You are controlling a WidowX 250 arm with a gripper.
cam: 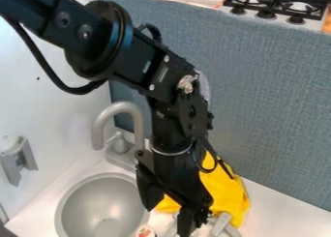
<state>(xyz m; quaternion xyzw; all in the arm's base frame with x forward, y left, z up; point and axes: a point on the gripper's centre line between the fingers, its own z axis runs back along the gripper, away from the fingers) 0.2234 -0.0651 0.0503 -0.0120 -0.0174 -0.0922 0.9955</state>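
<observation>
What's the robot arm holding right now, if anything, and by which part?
Nothing, as far as I can see: the black gripper has its fingers apart, with the yellow cloth visible behind.

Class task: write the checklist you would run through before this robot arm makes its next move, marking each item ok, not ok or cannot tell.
1. Gripper beside the sink bowl, not over it: ok.
2. Gripper free of any held thing: cannot tell.
3. Gripper clear of the yellow cloth: cannot tell; they overlap in view.
4. Visible gap between faucet spout and arm: ok.
5. Grey object near the gripper wholly in frame: not ok; the bottom edge cuts it off.
</observation>
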